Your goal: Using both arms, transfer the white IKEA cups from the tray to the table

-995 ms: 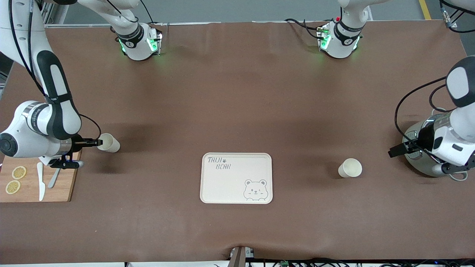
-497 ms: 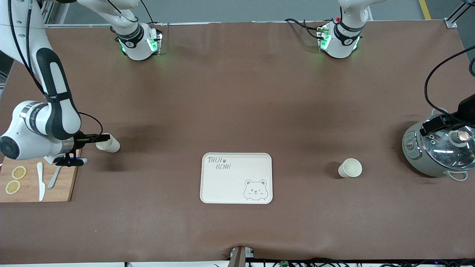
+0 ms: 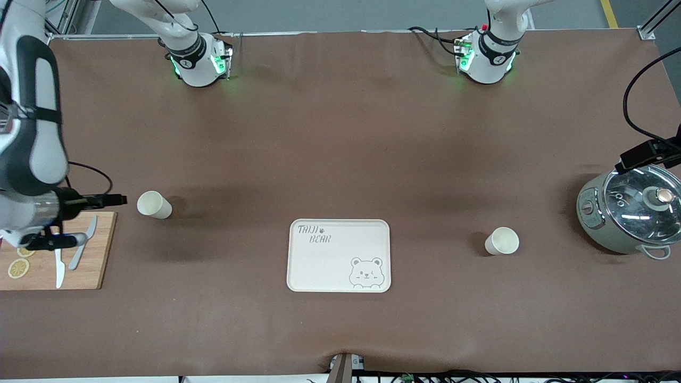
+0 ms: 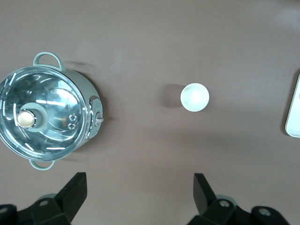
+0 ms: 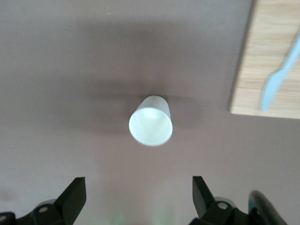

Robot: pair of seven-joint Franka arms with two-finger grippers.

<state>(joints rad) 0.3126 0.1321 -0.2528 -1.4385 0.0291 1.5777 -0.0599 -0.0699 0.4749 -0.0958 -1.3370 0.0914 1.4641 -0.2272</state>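
Observation:
Two white IKEA cups stand upright on the brown table. One cup (image 3: 154, 205) is toward the right arm's end, beside the cutting board, and shows in the right wrist view (image 5: 150, 121). The other cup (image 3: 501, 241) is toward the left arm's end, between the bear tray and the pot, and shows in the left wrist view (image 4: 194, 97). My right gripper (image 3: 114, 200) (image 5: 139, 190) is open and empty, apart from its cup, over the table by the board's edge. My left gripper (image 3: 645, 152) (image 4: 139, 187) is open and empty, up over the pot's rim, well away from its cup.
A cream bear tray (image 3: 339, 226) lies at the table's middle; its edge shows in the left wrist view (image 4: 294, 112). A grey-green pot with glass lid (image 3: 630, 213) (image 4: 44, 117) stands at the left arm's end. A wooden cutting board (image 3: 101, 250) (image 5: 274, 56) with lemon slices and knives lies at the right arm's end.
My right gripper has drawn back from its cup toward the cutting board; the cup stays put. My left gripper has risen and moved away from its cup, up to the pot's back rim.

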